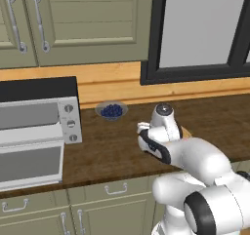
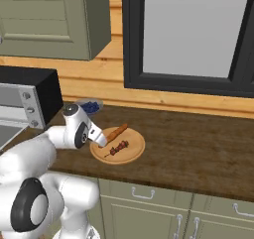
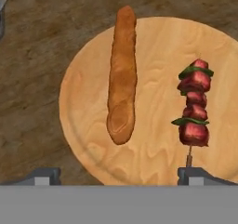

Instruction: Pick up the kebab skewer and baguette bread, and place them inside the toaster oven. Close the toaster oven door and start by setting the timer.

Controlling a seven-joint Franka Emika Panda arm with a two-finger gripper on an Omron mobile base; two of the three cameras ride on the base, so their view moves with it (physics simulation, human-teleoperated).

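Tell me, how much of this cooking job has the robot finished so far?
The toaster oven door already hangs open. Nothing is in hand: the open gripper hovers above the round wooden board, where the baguette bread and kebab skewer lie side by side. Loading both into the toaster oven, shutting it and setting the timer remain.

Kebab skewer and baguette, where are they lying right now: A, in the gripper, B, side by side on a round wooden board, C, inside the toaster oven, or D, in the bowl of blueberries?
B: the kebab skewer and the baguette lie apart, side by side on the round wooden board, below the open gripper.
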